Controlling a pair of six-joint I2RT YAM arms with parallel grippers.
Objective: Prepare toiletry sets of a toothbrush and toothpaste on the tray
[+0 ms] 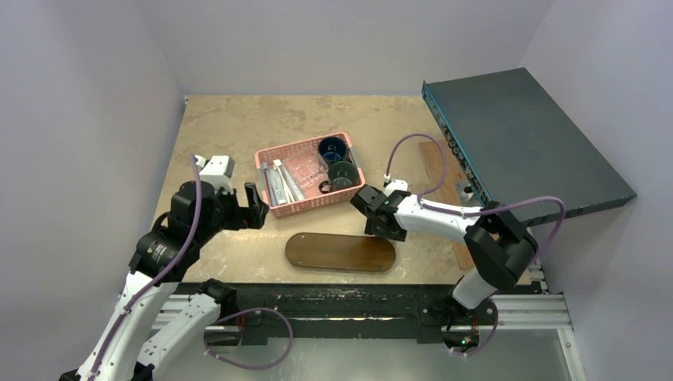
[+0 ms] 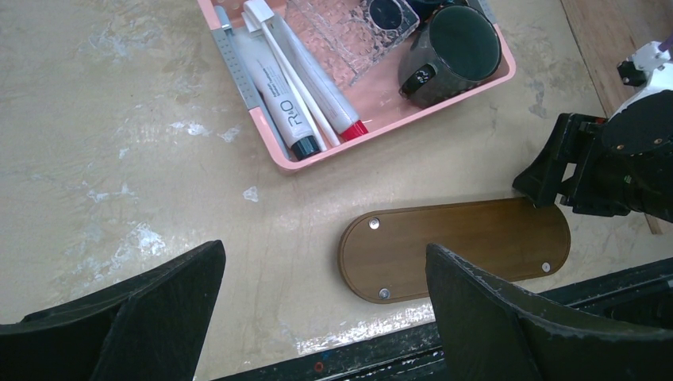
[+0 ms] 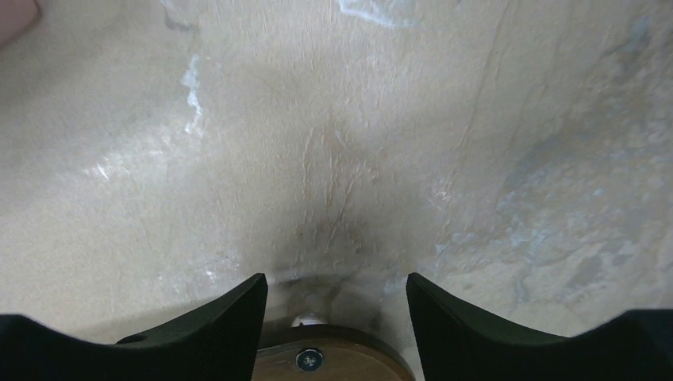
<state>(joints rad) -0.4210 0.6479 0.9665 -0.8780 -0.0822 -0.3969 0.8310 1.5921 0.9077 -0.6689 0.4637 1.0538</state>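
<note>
Right gripper (image 3: 336, 290), jaws wide and empty, sits at the right end of the tray (image 1: 341, 252); left gripper (image 2: 324, 252) gapes empty left of it

Pink and brown everywhere on this one

Dark brown tray (image 2: 476, 242) with little silver screws (image 2: 374, 225), mottled beige tabletop (image 1: 238, 127). The pink mesh basket (image 2: 278, 155) has white tubes (image 2: 278, 95), one black-capped and one red-capped, plus white toothbrushes (image 2: 290, 71), dark mugs (image 2: 456, 48) and a clear diamond-patterned dish (image 2: 337, 32). Purple cables (image 1: 196, 186), dark teal box (image 1: 524, 143).

High overview, close wrist views, tray (image 1: 340, 252) shared
</note>
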